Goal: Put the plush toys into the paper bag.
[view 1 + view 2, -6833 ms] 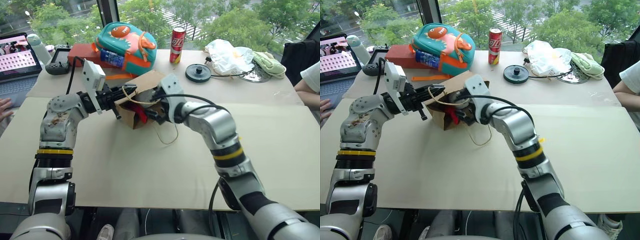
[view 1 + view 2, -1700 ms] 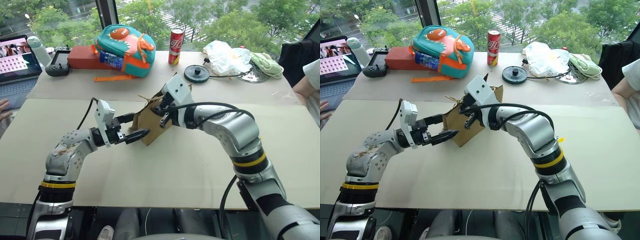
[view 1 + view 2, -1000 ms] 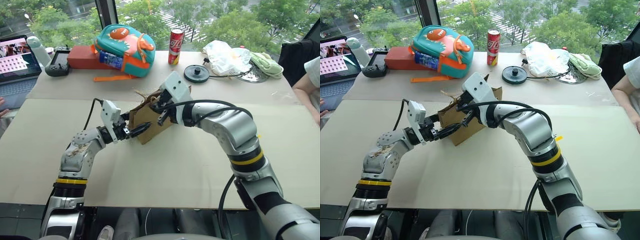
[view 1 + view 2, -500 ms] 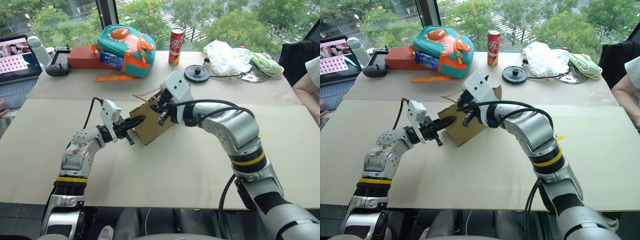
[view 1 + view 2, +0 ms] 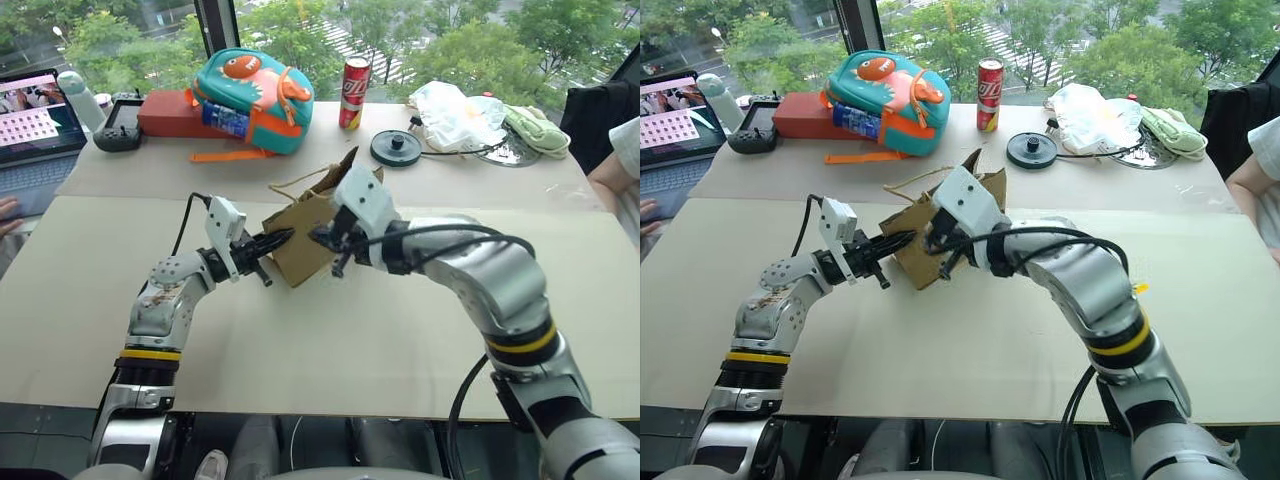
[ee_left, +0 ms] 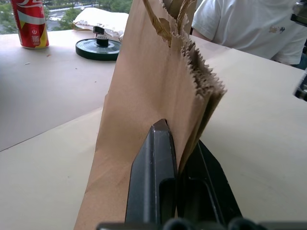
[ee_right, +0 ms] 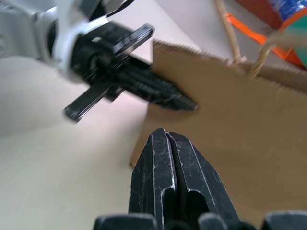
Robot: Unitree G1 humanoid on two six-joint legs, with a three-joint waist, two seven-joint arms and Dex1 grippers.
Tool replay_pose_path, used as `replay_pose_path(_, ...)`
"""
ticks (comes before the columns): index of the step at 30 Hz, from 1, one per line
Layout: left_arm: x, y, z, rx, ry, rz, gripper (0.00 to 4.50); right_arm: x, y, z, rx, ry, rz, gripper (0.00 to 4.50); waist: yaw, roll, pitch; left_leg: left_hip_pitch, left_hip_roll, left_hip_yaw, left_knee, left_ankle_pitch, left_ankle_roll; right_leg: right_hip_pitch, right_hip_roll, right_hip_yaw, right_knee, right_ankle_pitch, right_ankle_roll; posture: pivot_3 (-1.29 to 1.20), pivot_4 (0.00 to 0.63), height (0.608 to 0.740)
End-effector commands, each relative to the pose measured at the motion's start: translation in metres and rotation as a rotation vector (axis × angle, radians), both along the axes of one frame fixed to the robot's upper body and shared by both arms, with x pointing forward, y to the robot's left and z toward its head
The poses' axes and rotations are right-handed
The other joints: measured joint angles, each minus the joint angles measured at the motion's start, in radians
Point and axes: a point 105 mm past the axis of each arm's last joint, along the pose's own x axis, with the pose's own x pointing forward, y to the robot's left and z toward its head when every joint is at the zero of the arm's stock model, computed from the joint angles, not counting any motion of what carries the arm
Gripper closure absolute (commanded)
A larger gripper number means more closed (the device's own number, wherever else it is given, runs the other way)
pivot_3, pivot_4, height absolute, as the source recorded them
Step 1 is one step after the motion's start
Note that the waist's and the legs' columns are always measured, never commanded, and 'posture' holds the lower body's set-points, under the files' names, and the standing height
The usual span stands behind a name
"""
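Brown paper bag [image 6: 153,81] edge sits pinched in the left gripper [image 6: 178,143]; the right gripper [image 7: 165,143], closed empty, faces its side.

Bright, even daylight from the windows behind the pale beige table [image 5: 330,340]; soft, faint shadows. Right wrist view heavily blurred on the black left gripper [image 7: 158,91]; no glare.

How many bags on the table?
3: the brown paper bag, its edge pinched by the left pincer; a white plastic bag and a teal-and-orange backpack at the far side. Others may be hidden.
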Motion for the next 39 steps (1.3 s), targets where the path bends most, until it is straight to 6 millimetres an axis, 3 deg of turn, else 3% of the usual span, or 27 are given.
replay_pose_path(1,0.000,0.002,0.022,-0.036,-0.070,-0.008,4.43,-0.020,-0.009,0.024,0.147,-0.060,0.078,4.50,0.000,0.000,0.000,0.000,0.000,0.000,0.000,0.000,0.000,0.000,0.000,0.000,0.000,0.000,0.000,0.00,0.150,0.728)
replay_pose_path(4,-0.006,0.011,0.036,0.002,-0.105,-0.089,4.43,-0.023,-0.062,0.021,0.193,-0.029,0.021,4.50,0.009,0.000,0.000,-0.001,-0.001,-0.002,0.000,0.000,0.000,0.001,0.000,-0.001,-0.001,0.000,0.001,0.00,0.150,0.728)
replay_pose_path(6,-0.009,0.012,0.041,0.030,-0.111,-0.135,4.43,-0.025,-0.081,0.022,0.208,-0.030,0.013,4.50,0.012,0.000,0.000,-0.003,-0.002,-0.002,0.000,0.000,0.000,0.000,0.000,0.000,-0.002,-0.001,0.001,0.00,0.150,0.728)
replay_pose_path(12,-0.021,0.020,0.056,0.101,-0.128,-0.278,4.43,-0.031,-0.116,0.026,0.190,-0.068,0.064,4.50,0.010,0.000,0.000,0.001,-0.001,-0.002,0.000,0.000,0.000,0.002,0.001,0.001,-0.001,-0.001,0.001,0.00,0.150,0.728)
replay_pose_path(19,-0.053,0.025,0.068,0.178,-0.105,-0.492,4.43,-0.038,-0.125,0.034,0.177,-0.099,0.127,4.50,0.003,0.000,0.001,0.000,-0.001,-0.002,0.000,0.000,0.000,0.002,0.001,0.001,-0.001,-0.001,0.001,0.00,0.150,0.728)
replay_pose_path(23,-0.060,0.033,0.067,0.219,-0.077,-0.541,4.43,-0.036,-0.133,0.036,0.172,-0.100,0.117,4.50,0.003,0.000,0.001,0.000,-0.001,-0.002,0.000,0.000,0.000,0.002,0.001,0.001,-0.001,-0.001,0.001,0.00,0.150,0.728)
replay_pose_path(27,-0.056,0.038,0.052,0.286,-0.079,-0.523,4.43,-0.037,-0.134,0.037,0.171,-0.097,0.123,4.50,0.004,0.000,0.001,0.001,-0.001,-0.002,0.001,0.000,0.000,0.002,0.001,0.001,-0.001,-0.001,0.001,0.00,0.150,0.728)
replay_pose_path(34,-0.066,0.031,0.008,0.326,-0.031,-0.599,4.43,-0.034,-0.132,0.028,0.123,-0.063,0.107,4.50,0.011,0.000,0.001,0.001,-0.001,-0.001,0.000,0.000,0.000,0.002,0.001,0.002,-0.001,-0.001,0.001,0.00,0.150,0.728)
replay_pose_path(39,-0.064,0.032,-0.004,0.328,-0.024,-0.577,4.43,-0.035,-0.131,0.027,0.104,-0.048,0.110,4.50,0.023,0.000,0.001,0.001,-0.001,-0.001,0.001,0.000,0.000,0.002,0.001,0.001,-0.001,-0.001,0.001,0.00,0.150,0.728)
